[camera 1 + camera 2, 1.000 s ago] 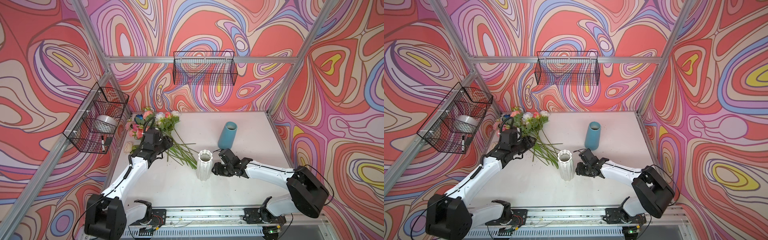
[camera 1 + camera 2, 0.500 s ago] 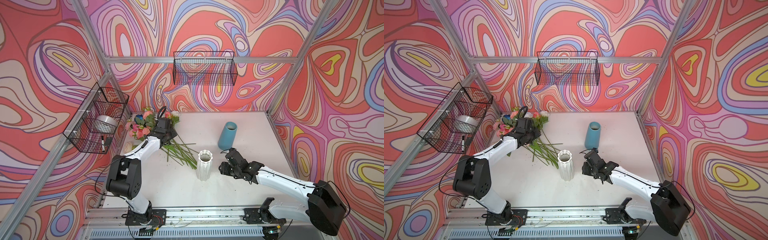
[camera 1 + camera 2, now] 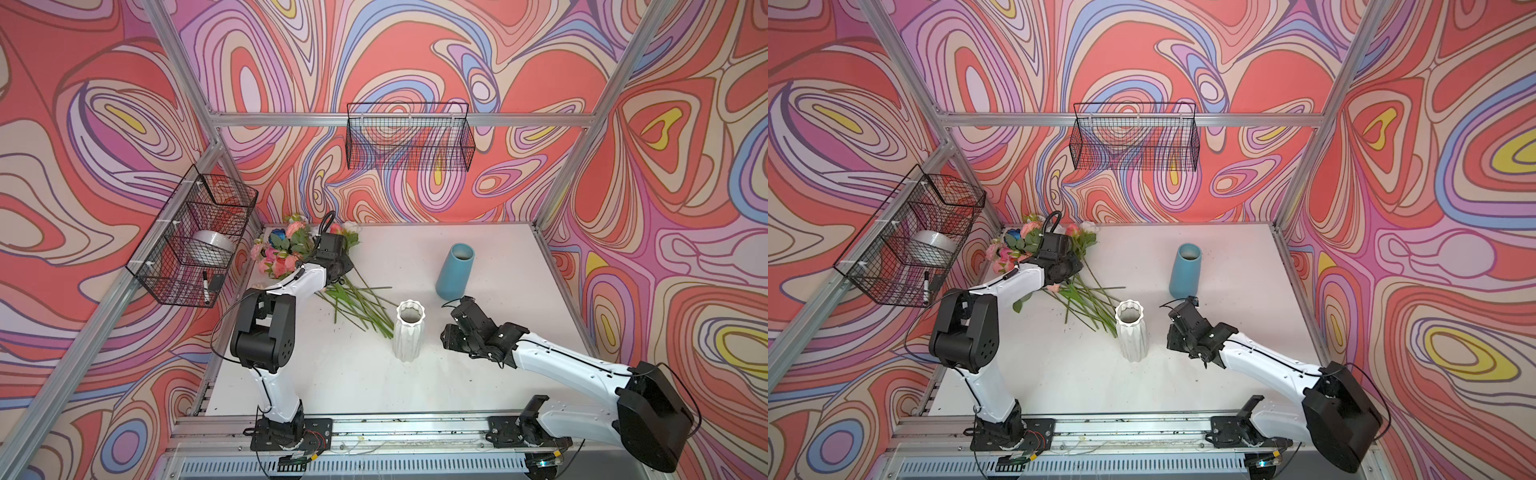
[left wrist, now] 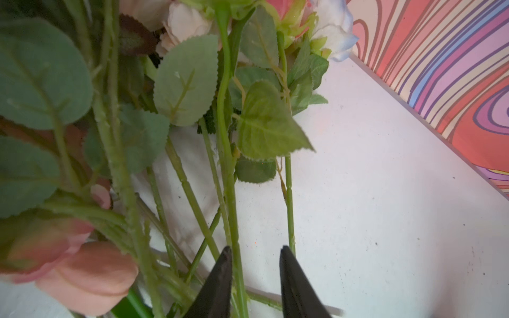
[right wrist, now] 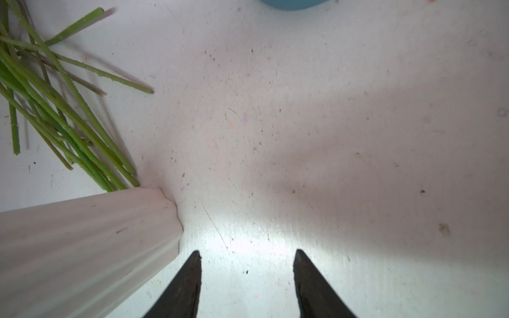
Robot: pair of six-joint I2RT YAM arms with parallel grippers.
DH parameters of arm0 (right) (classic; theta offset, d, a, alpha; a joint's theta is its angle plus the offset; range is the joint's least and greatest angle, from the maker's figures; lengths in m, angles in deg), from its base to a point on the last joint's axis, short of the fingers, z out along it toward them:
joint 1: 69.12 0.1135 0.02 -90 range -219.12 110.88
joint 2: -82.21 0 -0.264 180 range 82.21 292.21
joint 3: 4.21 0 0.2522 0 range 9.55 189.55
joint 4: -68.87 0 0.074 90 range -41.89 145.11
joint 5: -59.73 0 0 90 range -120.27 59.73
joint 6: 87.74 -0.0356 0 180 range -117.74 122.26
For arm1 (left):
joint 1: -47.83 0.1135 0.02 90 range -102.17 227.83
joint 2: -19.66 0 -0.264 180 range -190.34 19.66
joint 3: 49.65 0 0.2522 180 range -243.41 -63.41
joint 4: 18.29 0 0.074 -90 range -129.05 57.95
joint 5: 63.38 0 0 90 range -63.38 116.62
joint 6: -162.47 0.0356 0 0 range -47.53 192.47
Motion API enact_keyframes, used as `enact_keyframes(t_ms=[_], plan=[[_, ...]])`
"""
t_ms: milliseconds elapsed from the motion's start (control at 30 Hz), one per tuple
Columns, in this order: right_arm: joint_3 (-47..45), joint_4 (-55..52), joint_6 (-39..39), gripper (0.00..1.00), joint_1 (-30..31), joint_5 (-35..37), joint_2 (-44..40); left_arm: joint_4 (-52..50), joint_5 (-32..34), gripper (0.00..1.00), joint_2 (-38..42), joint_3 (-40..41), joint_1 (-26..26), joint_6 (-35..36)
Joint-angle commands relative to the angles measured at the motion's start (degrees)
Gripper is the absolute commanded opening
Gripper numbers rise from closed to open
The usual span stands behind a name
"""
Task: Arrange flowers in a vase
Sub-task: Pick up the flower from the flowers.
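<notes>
Left tool (image 4: 255,252) advanced into flowers (image 4: 264,126), one stem (image 4: 233,234) between its parted tips

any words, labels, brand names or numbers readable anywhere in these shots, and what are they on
No text can be read in any view.
Marker in the side wire basket: any print is too small to read.
White vase and blue vase: no markings visible.

left gripper (image 4: 254,249) closing, reached into flowers (image 3: 286,253)
</notes>
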Motion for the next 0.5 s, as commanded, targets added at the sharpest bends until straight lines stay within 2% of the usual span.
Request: enact_keyframes(t_ms=[0,200,333,467], plan=[[0.0,-1.2,0.1,0.55,0.0,1.4,-0.6,-1.3,2.4,0.29,-1.5,-2.0,0.3,1.4],[0.5,-1.5,0.1,0.55,0.0,1.7,-0.4,-3.1,3.8,0.27,-3.4,-3.9,0.3,2.7],[0.6,-1.8,0.1,0.55,-0.1,2.0,-0.5,-3.3,4.9,0.34,-4.0,-4.0,0.4,3.1],[0.7,-2.0,0.1,0.55,-0.1,2.0,-0.5,-4.3,5.5,0.28,-5.5,-5.3,0.4,3.7]])
